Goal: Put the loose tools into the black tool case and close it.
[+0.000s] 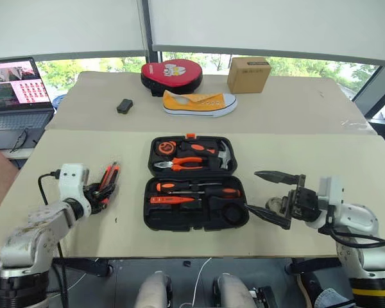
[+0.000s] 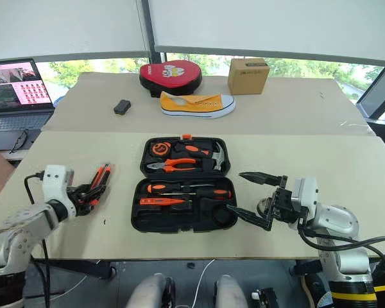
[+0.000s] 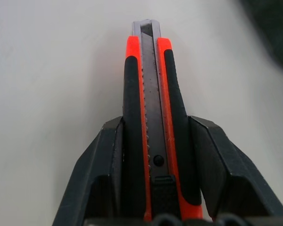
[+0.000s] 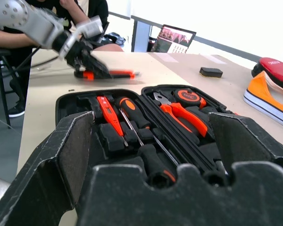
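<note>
Knife (image 1: 107, 179) in left claw (image 1: 101, 192) points away, toward the far right.

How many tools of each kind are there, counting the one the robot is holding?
Screwdrivers: 3
Pliers: 1
Hammer: 1
Tape measure: 1
Utility knife: 1
Total: 7

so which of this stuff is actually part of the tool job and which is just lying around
Part of the job:
- utility knife, held in the left gripper
- black tool case, lying open
- two long screwdrivers and the slim tester screwdriver, already in the case

Just lying about:
- yellow shoe
- round red-and-black pad
- cardboard box
- small black block
- laptop
</note>
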Action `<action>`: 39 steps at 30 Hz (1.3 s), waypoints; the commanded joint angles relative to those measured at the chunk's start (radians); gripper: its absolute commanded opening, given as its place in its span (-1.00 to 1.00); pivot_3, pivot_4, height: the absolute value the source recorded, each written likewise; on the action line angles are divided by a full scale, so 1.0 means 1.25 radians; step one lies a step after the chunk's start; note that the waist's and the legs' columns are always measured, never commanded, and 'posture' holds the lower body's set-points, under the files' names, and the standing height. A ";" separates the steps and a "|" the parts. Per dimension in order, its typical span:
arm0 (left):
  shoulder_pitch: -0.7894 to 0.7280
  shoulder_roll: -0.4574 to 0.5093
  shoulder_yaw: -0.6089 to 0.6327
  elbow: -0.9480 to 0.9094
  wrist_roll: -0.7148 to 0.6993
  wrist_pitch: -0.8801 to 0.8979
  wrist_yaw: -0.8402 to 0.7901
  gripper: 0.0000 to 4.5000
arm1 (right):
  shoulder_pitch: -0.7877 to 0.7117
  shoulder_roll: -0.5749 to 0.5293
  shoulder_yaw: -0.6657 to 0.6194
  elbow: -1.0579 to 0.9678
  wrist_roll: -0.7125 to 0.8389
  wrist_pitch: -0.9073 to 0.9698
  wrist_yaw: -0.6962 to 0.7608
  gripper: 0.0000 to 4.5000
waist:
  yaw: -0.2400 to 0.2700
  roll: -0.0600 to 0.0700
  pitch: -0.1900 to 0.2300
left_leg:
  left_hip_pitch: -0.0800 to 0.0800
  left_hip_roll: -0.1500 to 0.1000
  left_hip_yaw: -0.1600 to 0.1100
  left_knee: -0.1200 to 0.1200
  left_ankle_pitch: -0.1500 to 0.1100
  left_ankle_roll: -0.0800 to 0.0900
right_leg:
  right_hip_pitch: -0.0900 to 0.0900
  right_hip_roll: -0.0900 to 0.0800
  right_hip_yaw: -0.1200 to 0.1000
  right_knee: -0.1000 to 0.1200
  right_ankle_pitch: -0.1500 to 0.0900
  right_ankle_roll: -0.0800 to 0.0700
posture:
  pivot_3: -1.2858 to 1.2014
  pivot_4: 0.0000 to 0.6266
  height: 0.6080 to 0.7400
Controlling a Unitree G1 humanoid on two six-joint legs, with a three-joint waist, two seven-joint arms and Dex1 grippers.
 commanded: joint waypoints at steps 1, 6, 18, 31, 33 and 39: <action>-0.005 0.110 0.003 -0.042 -0.032 -0.211 -0.350 -0.27 | 0.028 -0.026 -0.056 -0.049 0.028 0.007 -0.014 1.00 | 0.001 0.001 0.000 | 0.000 0.000 0.000 -0.001 -0.001 -0.002 | 0.000 -0.001 0.000 0.000 0.000 -0.001 | 0.03 -0.52 1.00; -0.138 0.177 -0.243 -0.071 0.012 -0.249 -0.574 -0.27 | 0.081 -0.053 -0.075 -0.051 0.015 -0.004 0.000 1.00 | 0.004 0.003 0.000 | 0.001 -0.002 0.003 -0.002 -0.003 -0.004 | 0.001 -0.003 0.000 -0.002 -0.003 -0.005 | 0.03 -0.52 1.00; -0.378 0.036 -0.587 0.083 0.298 -0.300 -0.583 -0.27 | 0.176 -0.062 -0.119 -0.136 0.022 0.017 -0.041 1.00 | 0.002 0.002 0.000 | -0.002 -0.002 0.005 0.000 0.001 0.003 | 0.000 0.006 0.002 -0.001 -0.001 0.002 | 0.03 -0.52 1.00; -0.377 0.034 -0.619 0.102 0.352 -0.278 -0.601 -0.27 | 0.192 -0.058 -0.116 -0.157 0.015 0.015 -0.079 1.00 | 0.004 0.002 0.000 | -0.001 -0.002 0.003 0.001 0.001 0.003 | 0.001 0.006 0.002 0.000 -0.001 0.003 | 0.03 -0.52 1.00; -0.368 0.048 -0.625 0.074 0.332 -0.225 -0.623 -0.27 | 0.185 -0.057 -0.111 -0.152 0.014 0.014 -0.082 1.00 | 0.003 0.002 0.000 | 0.000 -0.002 0.002 0.001 0.001 0.003 | 0.001 0.006 0.002 0.000 -0.001 0.003 | 0.03 -0.52 1.00; -0.343 0.022 -0.565 0.035 0.271 -0.242 -0.612 0.80 | 0.169 -0.057 -0.104 -0.136 0.013 0.015 -0.084 1.00 | 0.002 0.002 0.000 | 0.000 -0.001 0.002 0.001 0.001 0.003 | 0.001 0.006 0.002 0.000 -0.001 0.003 | 0.03 -0.52 1.00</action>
